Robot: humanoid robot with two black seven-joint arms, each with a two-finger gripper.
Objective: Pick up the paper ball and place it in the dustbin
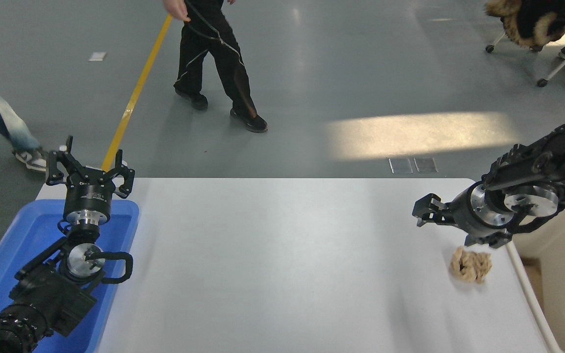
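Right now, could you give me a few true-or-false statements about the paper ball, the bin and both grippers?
1. The paper ball lies on the white table. True.
2. The right gripper holds the ball. False: it hovers open just above and beside it.
3. The left gripper is over the blue tray's far end. True.
4. The ball is inside the dustbin. False: it sits on the table, left of the bin.
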